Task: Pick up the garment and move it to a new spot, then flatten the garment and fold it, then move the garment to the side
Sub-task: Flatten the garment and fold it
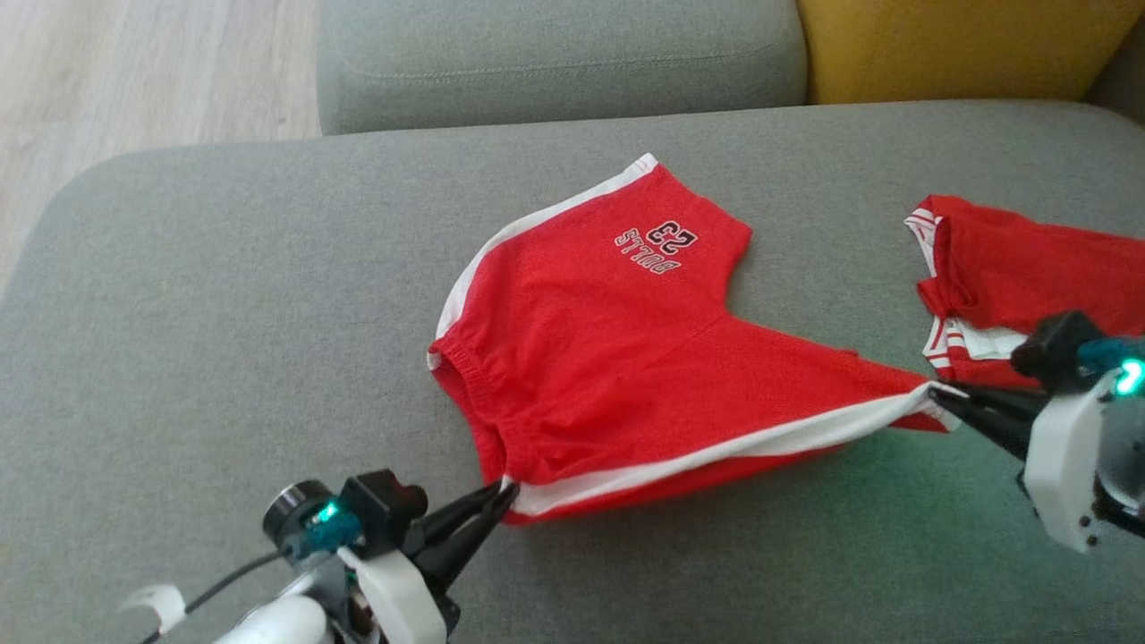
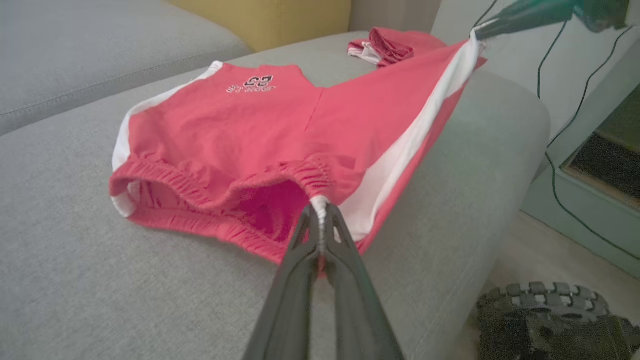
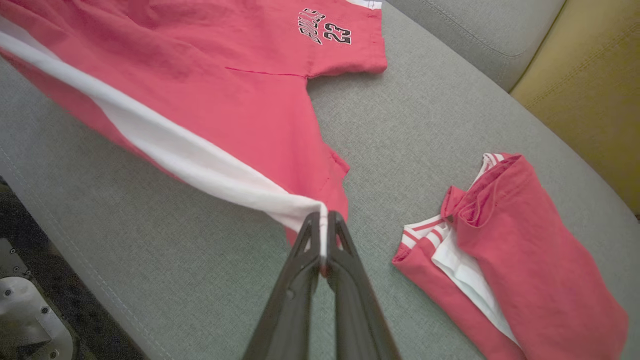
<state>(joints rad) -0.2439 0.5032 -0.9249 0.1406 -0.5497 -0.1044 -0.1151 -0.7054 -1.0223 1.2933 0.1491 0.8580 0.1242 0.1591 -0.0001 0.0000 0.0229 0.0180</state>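
Note:
The garment (image 1: 608, 349) is a pair of red shorts with white side stripes and a "Bulls 23" print, lying on the grey sofa seat (image 1: 224, 340). My left gripper (image 1: 503, 490) is shut on its waistband corner at the near edge, seen close up in the left wrist view (image 2: 320, 210). My right gripper (image 1: 939, 394) is shut on the hem corner of the near leg, and the right wrist view (image 3: 324, 220) shows white stripe cloth pinched between its fingers. The near edge of the garment (image 3: 200, 100) hangs taut between both grippers, lifted slightly off the seat.
A second red and white garment (image 1: 1020, 277) lies folded on the seat at the right, close behind my right gripper. A grey back cushion (image 1: 555, 54) and a yellow cushion (image 1: 957, 45) stand behind. Wooden floor (image 1: 134, 72) lies beyond the seat's left end.

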